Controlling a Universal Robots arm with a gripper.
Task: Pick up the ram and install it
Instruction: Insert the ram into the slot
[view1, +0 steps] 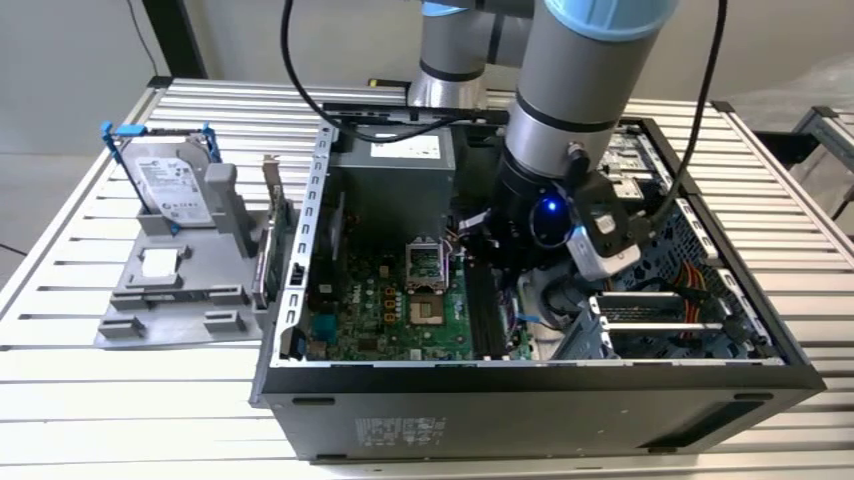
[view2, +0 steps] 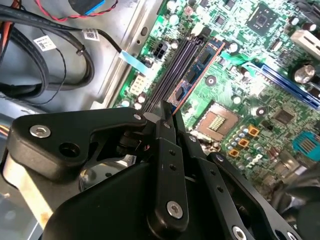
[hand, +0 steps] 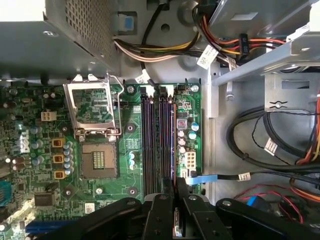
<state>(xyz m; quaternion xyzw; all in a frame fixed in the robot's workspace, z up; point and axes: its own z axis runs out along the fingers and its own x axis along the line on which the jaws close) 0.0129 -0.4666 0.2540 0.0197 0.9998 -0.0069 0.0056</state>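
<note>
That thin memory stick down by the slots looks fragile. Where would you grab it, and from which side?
Pinch the ram across its two flat faces, close to the upper long edge, coming down from above the motherboard. It stands on edge, in line with the memory slots, so that edge is free and the lower contact edge stays clear. The tool appears to hold it that way, near one end.

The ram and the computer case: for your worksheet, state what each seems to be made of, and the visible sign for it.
The ram: looks like rigid blue circuit board, matte, carrying small dark chips. The computer case: apparently sheet metal, dark painted outside and bare grey inside, judging by its thin folded edges and perforated panels.
</note>
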